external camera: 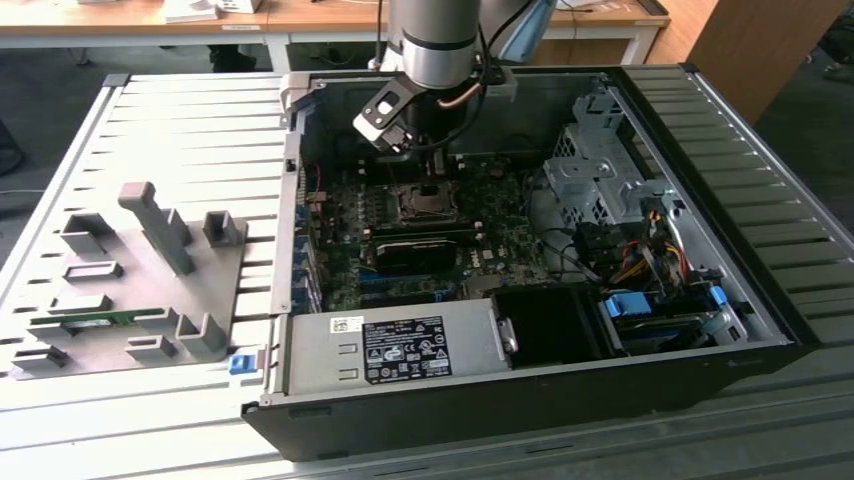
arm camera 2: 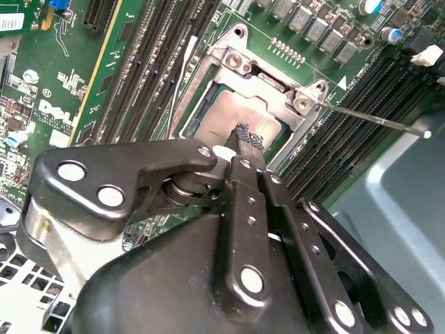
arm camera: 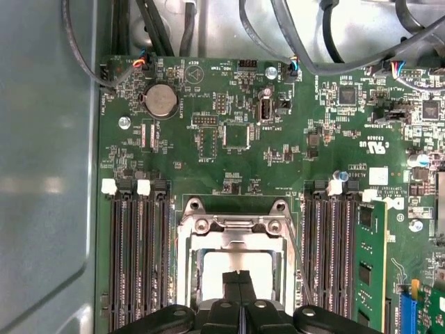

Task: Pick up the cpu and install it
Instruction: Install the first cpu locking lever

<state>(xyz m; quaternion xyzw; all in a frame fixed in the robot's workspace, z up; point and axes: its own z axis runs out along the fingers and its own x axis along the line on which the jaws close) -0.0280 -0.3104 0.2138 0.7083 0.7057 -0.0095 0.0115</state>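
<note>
CPU (arm camera 2: 233, 122) sits flat in the motherboard's socket (arm camera 2: 274, 83) as we look down in the second wrist view, a silvery square framed by the metal socket bracket, just above the centre of the frame. We see our hand (arm camera 2: 245, 139) right over it, its two dark fingertips (arm camera 2: 248, 136) pressed together with no gap between them, their tips on or just above the chip's metal top; we cannot tell from here whether they are touching it. Nothing is pinched between them.

In the first wrist view the same story: the chip (arm camera: 215, 271) lies low in the middle of the frame, inside the bracket, with memory slots (arm camera: 139, 250) running along both sides, and the closed fingertips (arm camera: 238, 282) covering its middle.

Over in the exterior view, the arm reaches down into the open computer case (external camera: 721, 130) at the upper middle, hand (external camera: 434, 175) poised directly above the socket (external camera: 430, 203). So the chip lies straight below the hand, not off to either side, and by our reckoning it looks seated. The grey fixture tray (external camera: 134, 290) rests on the table at the exterior view's left, well apart.
</note>
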